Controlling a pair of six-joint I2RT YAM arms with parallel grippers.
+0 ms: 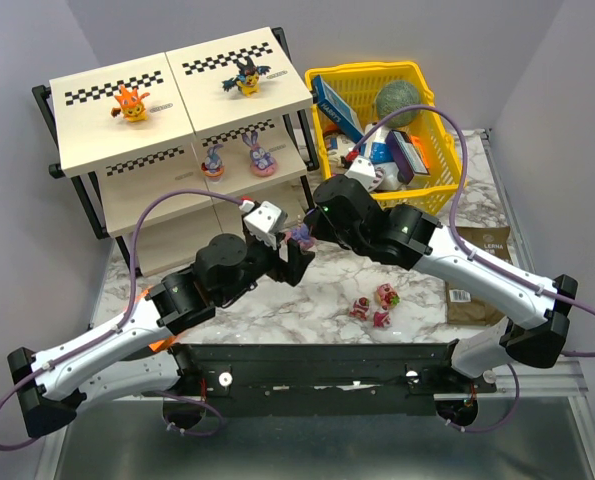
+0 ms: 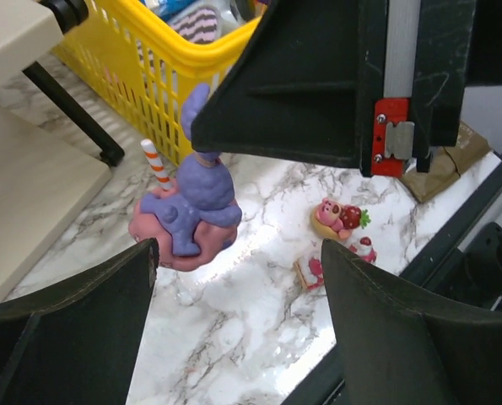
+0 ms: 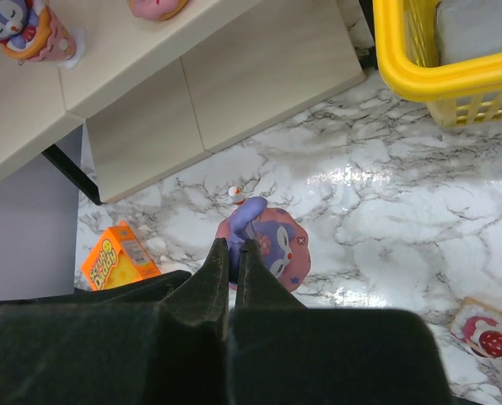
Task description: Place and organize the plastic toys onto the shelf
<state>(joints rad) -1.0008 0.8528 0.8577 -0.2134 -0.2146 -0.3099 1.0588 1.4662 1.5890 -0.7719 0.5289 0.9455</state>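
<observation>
Being picked up near the middle of the table (image 1: 307, 300), the purple bunny toy (image 2: 187, 211) is pinched by an ear in the right tool (image 3: 234, 249), the left tool (image 2: 238, 257) is starting to close beside it, and a carry to the shelf (image 1: 97, 140) is judged due next.

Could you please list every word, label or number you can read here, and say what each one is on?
"LERNA": pale print on the brown packet at the table's right side; the smaller lines beneath it are unreadable.
Blue box in the yellow basket: print too small to read.
Orange packet: yellow lettering, too blurred to read.
Shelf: checkered strips only, no words.
</observation>
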